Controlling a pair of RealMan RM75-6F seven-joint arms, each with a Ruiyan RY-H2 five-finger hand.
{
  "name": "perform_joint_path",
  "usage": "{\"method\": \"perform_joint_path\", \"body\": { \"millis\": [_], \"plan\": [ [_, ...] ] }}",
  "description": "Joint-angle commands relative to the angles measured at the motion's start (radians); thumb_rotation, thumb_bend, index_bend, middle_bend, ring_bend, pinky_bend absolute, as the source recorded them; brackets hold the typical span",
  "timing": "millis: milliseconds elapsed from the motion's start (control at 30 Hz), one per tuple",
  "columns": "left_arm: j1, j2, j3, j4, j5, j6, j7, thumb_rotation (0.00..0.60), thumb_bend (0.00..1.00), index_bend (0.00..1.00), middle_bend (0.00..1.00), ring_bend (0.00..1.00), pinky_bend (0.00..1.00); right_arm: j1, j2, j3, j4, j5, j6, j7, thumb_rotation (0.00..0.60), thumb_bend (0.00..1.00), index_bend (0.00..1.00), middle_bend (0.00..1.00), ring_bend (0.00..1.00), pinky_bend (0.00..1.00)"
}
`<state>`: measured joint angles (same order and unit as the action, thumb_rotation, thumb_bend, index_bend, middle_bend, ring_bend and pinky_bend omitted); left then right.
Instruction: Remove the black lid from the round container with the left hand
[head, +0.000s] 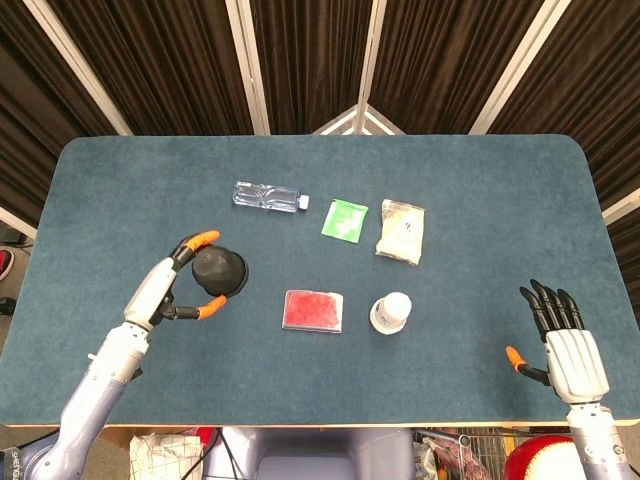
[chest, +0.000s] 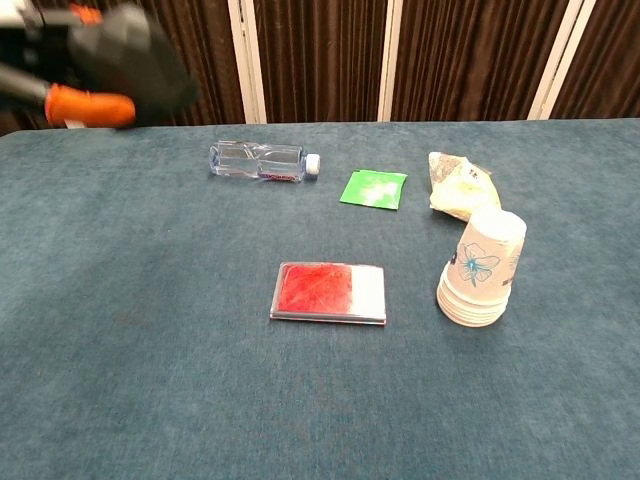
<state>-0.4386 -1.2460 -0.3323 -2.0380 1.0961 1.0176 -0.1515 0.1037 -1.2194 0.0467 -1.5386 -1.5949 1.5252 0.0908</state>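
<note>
The desk (head: 120, 190) is a wide slab with rounded corners, covered in blue-grey felt, and dark curtains hang behind its far edge. The left hand (head: 170, 288) is raised above the left half of the desk, its orange-tipped fingers (head: 205, 237) curled round the black lid (head: 219, 269); the lid sits between an upper fingertip and a lower one, on the side of the hand that faces the desk's middle. In the chest view the same hand (chest: 40, 60) and lid (chest: 135, 55) show blurred in the top left corner, well clear of the desk surface. No round container can be made out under the lid. The right hand (head: 562, 335) hovers near the front right corner of the desk, palm down, fingers spread and holding nothing. A clear plastic bottle (head: 268, 196) lies on its side toward the far edge, left of centre, its white cap pointing right. A stack of paper cups (chest: 482, 267) stands upside down right of centre. Left of it, near the middle of the desk, lies a flat red packet (head: 313, 310). A pale crumpled bag (head: 401, 231) lies beyond the cups, and a small green sachet (head: 344, 219) lies just left of that bag.
</note>
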Motion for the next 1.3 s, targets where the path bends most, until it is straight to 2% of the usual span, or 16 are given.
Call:
{"method": "perform_joint_path", "body": {
  "millis": [33, 133, 200, 300, 400, 567, 700, 800, 933, 1000, 1100, 1200, 1300],
  "plan": [
    [-0.035, -0.122, 0.078, 0.284, -0.075, -0.119, -0.024, 0.6, 0.57, 0.17, 0.43, 0.0, 0.0, 0.0, 0.001, 0.002, -0.002, 0.001, 0.001, 0.002, 0.6, 0.29, 0.07, 0.02, 0.07, 0.01],
    [-0.049, -0.197, 0.098, 0.363, -0.064, -0.112, -0.013, 0.6, 0.57, 0.17, 0.43, 0.0, 0.0, 0.002, 0.002, 0.002, -0.002, 0.002, -0.001, 0.001, 0.6, 0.29, 0.07, 0.02, 0.07, 0.01],
    [-0.051, -0.226, 0.099, 0.376, -0.046, -0.095, -0.024, 0.6, 0.57, 0.17, 0.43, 0.0, 0.0, 0.002, 0.003, 0.002, -0.001, 0.003, -0.003, 0.003, 0.6, 0.29, 0.07, 0.02, 0.07, 0.01],
    [-0.053, -0.233, 0.091, 0.36, -0.025, -0.076, -0.03, 0.6, 0.57, 0.17, 0.42, 0.0, 0.0, 0.003, 0.004, 0.002, -0.001, 0.002, -0.002, 0.007, 0.6, 0.29, 0.07, 0.02, 0.07, 0.01],
    [-0.062, -0.22, 0.063, 0.297, -0.002, -0.043, -0.019, 0.6, 0.57, 0.17, 0.42, 0.0, 0.0, 0.003, 0.005, 0.003, -0.001, 0.002, -0.003, 0.009, 0.6, 0.29, 0.07, 0.02, 0.07, 0.01],
    [-0.049, -0.14, 0.02, 0.106, 0.067, 0.05, 0.024, 0.6, 0.57, 0.17, 0.43, 0.0, 0.0, -0.004, 0.003, -0.006, -0.001, -0.007, 0.006, 0.007, 0.6, 0.29, 0.07, 0.02, 0.07, 0.01],
    [0.017, -0.045, 0.024, -0.002, 0.092, 0.138, 0.038, 0.6, 0.57, 0.18, 0.44, 0.0, 0.0, -0.006, 0.002, -0.009, 0.002, -0.013, 0.01, 0.007, 0.6, 0.29, 0.07, 0.02, 0.07, 0.01],
    [0.08, 0.015, 0.066, 0.01, 0.096, 0.193, 0.052, 0.6, 0.57, 0.18, 0.44, 0.0, 0.0, -0.001, 0.001, -0.007, 0.001, -0.012, 0.004, 0.008, 0.6, 0.29, 0.07, 0.02, 0.07, 0.01],
    [0.126, 0.045, 0.117, 0.119, 0.048, 0.16, -0.035, 0.6, 0.57, 0.18, 0.44, 0.0, 0.0, 0.002, 0.0, -0.007, -0.002, -0.015, 0.001, 0.007, 0.6, 0.29, 0.07, 0.02, 0.07, 0.01],
    [0.126, 0.031, 0.126, 0.171, 0.038, 0.12, -0.101, 0.6, 0.57, 0.18, 0.44, 0.0, 0.0, 0.003, -0.002, -0.007, -0.003, -0.015, 0.0, 0.003, 0.6, 0.29, 0.07, 0.02, 0.07, 0.01],
    [0.094, -0.013, 0.122, 0.211, 0.047, 0.072, -0.127, 0.6, 0.57, 0.18, 0.43, 0.0, 0.0, 0.003, -0.007, -0.008, -0.004, -0.015, -0.002, -0.009, 0.6, 0.29, 0.07, 0.02, 0.07, 0.01],
    [0.025, -0.099, 0.105, 0.208, 0.047, 0.04, -0.054, 0.6, 0.57, 0.18, 0.42, 0.0, 0.0, 0.004, -0.014, -0.008, -0.001, -0.012, -0.005, -0.015, 0.6, 0.29, 0.07, 0.02, 0.07, 0.01],
    [-0.036, -0.178, 0.088, 0.152, 0.036, 0.051, 0.073, 0.6, 0.57, 0.17, 0.42, 0.0, 0.0, 0.007, -0.019, -0.005, 0.004, -0.007, -0.01, -0.018, 0.6, 0.29, 0.07, 0.02, 0.07, 0.01]
  ]
}}
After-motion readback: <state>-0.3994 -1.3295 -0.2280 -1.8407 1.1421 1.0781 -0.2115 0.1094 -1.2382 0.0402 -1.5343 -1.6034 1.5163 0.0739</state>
